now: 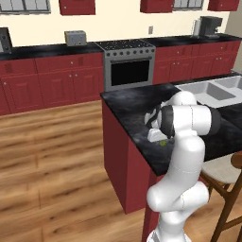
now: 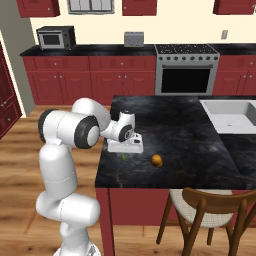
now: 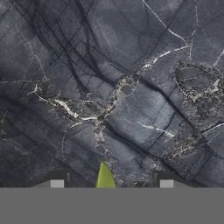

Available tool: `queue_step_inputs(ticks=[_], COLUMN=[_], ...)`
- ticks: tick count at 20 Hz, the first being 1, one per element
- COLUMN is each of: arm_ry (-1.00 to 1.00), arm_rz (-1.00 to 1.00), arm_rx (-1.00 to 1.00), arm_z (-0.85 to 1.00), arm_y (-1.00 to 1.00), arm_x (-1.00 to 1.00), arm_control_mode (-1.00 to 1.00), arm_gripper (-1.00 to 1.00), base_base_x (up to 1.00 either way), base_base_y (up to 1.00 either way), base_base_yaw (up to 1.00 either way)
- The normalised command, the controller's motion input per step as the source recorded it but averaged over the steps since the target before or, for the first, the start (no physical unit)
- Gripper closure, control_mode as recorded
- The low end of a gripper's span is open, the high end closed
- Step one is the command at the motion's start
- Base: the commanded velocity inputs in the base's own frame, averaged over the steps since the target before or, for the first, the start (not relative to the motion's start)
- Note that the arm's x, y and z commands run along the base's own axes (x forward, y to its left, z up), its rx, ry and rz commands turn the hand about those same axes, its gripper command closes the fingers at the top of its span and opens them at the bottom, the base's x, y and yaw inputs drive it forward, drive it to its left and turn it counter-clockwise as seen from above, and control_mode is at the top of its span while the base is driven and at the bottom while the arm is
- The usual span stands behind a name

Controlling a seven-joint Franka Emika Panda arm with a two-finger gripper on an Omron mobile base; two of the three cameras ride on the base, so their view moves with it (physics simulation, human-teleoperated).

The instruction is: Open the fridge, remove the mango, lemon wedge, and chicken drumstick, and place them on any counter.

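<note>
Directly below my gripper [image 2: 125,150], between its parted, empty fingertips, one lemon wedge [image 3: 105,176] lies on the counter [image 2: 190,135]. I judge it light, slick and soft, best pinched across its flat sides. One mango [image 2: 157,160] sits just beyond the gripper's side.

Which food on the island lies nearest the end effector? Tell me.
The lemon wedge: the small yellow-green sliver right under the end effector, showing between its fingertips in the hand view. The round orange mango lies farther off on the black counter.
</note>
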Motion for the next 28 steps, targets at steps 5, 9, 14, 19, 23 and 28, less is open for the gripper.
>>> queue_step_inputs(ticks=[5,9,14,19,23,28], arm_ry=[0.0,0.04,0.01,0.03,0.01,0.0], arm_rz=[0.0,-0.01,-0.01,-0.03,-0.07,-0.09], arm_rx=[0.01,0.03,0.03,0.01,0.0,0.0], arm_z=[0.32,0.91,1.0,1.0,1.0,0.89], arm_y=[0.0,0.0,0.0,0.0,0.0,0.01], arm_x=[-0.15,-0.15,-0.18,-0.54,-0.91,-1.0], arm_control_mode=[-1.0,-1.0,-1.0,-1.0,-1.0,-1.0], arm_gripper=[-1.0,-1.0,-1.0,-1.0,-1.0,-1.0], base_base_x=[0.0,0.0,0.0,0.0,0.0,0.0], base_base_y=[0.0,0.0,0.0,0.0,0.0,0.0], base_base_yaw=[0.0,0.0,0.0,0.0,0.0,0.0])
